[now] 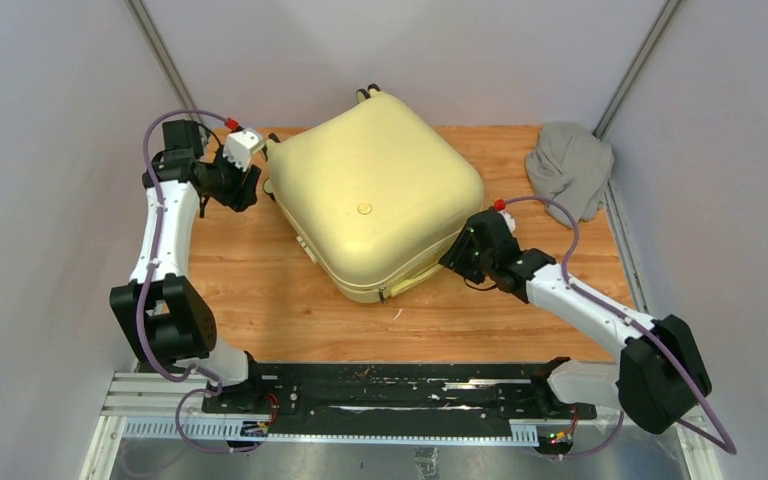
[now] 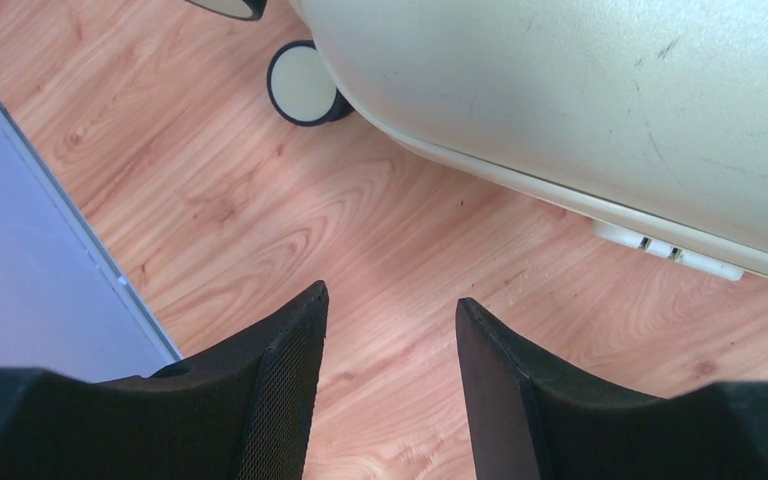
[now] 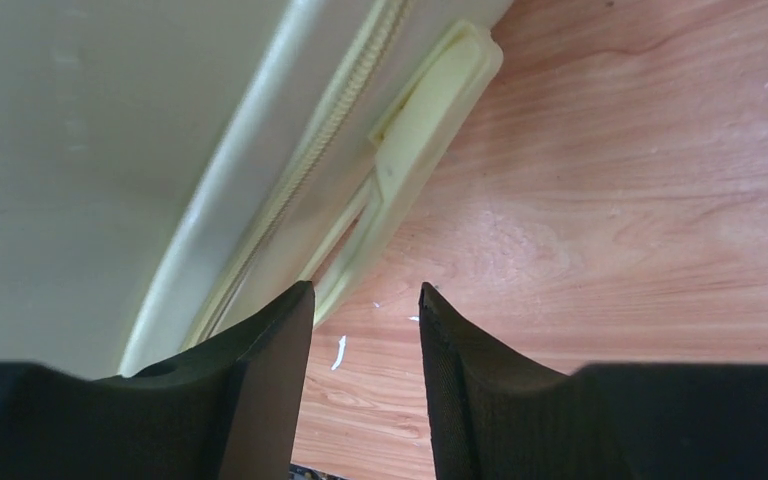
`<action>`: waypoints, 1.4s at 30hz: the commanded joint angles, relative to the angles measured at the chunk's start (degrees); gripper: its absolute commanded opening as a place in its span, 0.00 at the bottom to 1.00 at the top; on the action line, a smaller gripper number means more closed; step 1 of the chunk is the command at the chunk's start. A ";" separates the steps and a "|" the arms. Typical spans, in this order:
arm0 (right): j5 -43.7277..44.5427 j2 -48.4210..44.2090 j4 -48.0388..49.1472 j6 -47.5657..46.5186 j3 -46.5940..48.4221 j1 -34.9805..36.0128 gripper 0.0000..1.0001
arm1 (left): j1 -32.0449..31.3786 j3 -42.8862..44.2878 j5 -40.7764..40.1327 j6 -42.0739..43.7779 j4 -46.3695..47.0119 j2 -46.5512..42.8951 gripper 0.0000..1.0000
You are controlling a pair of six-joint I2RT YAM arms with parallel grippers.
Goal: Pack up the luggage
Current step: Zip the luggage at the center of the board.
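Black right gripper (image 3: 365,290) and left gripper (image 2: 390,295), both parted and empty, flank the closed pale yellow hard-shell luggage (image 1: 375,200) lying flat mid wooden table (image 1: 260,290); probably stiff, bulky, slick, so best taken by its near-right moulded side handle (image 3: 430,120).

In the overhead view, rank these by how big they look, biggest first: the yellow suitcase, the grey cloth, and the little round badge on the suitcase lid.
1. luggage, by far the largest
2. grey cloth
3. round badge, tiny
The gaps are wide, so the order is not in doubt.
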 commanded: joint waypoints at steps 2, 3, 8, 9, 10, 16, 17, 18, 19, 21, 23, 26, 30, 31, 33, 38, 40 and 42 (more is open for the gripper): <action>5.11 5.19 0.73 6.16 1.98 3.13 0.48 | 0.29 -2.92 -1.79 0.20 3.02 -3.40 0.56; 5.74 6.09 0.71 6.38 2.42 3.33 0.48 | 0.33 -3.07 -1.82 0.33 3.04 -3.54 0.56; 8.93 9.55 1.23 7.71 4.24 4.11 0.49 | 0.34 -3.29 -1.13 0.32 3.06 -3.97 0.57; 9.28 10.18 1.31 7.99 4.54 4.32 0.49 | 0.34 -3.44 -1.04 0.35 3.08 -4.06 0.57; 9.74 10.79 1.37 8.23 4.77 4.57 0.49 | 0.33 -3.54 -1.10 0.45 3.09 -4.22 0.57; 9.95 13.56 2.65 8.65 4.04 6.41 0.34 | 0.34 -4.35 -1.54 1.05 3.12 -4.79 0.58; 9.50 13.77 2.92 8.22 3.61 6.60 0.26 | 0.34 -4.43 -1.63 1.10 3.12 -4.77 0.58; 9.16 13.84 3.06 7.68 3.09 6.66 0.18 | 0.34 -4.37 -1.83 1.14 3.12 -4.88 0.57; 9.24 13.66 3.05 6.65 2.48 6.66 0.11 | 0.40 -4.31 -1.91 1.28 3.12 -4.86 0.58; 10.09 12.63 2.58 4.50 0.76 6.48 0.01 | 0.50 -4.20 -1.83 1.56 3.12 -5.12 0.58; 10.04 11.22 2.51 2.43 -1.95 5.10 0.00 | 0.60 -3.90 -1.34 1.31 3.12 -5.24 0.58; 7.93 9.41 3.21 -0.33 -5.23 -0.11 0.00 | 0.60 -4.00 0.00 1.50 3.15 -6.18 0.59; 5.65 8.54 4.27 -8.51 -4.85 -8.60 0.00 | 0.60 -4.60 -0.23 3.42 3.09 -7.11 0.61; 5.05 8.93 4.25 -10.54 -3.69 -10.66 0.00 | 0.60 -5.07 -0.64 4.36 3.05 -7.43 0.62; 3.09 10.80 4.23 -14.61 -0.85 -14.38 0.00 | 0.59 -5.97 -1.09 6.03 3.04 -7.99 0.63; -1.91 19.61 2.24 -25.11 11.74 -19.70 0.00 | 0.60 -8.31 1.60 12.07 3.00 -9.62 0.74; -4.57 24.42 -0.39 -28.73 17.47 -20.15 0.00 | 0.52 -9.18 5.02 15.46 3.08 -10.13 0.97; -5.69 28.71 -2.46 -30.79 22.23 -20.31 0.00 | 0.51 -9.20 9.10 18.90 3.05 -9.95 1.00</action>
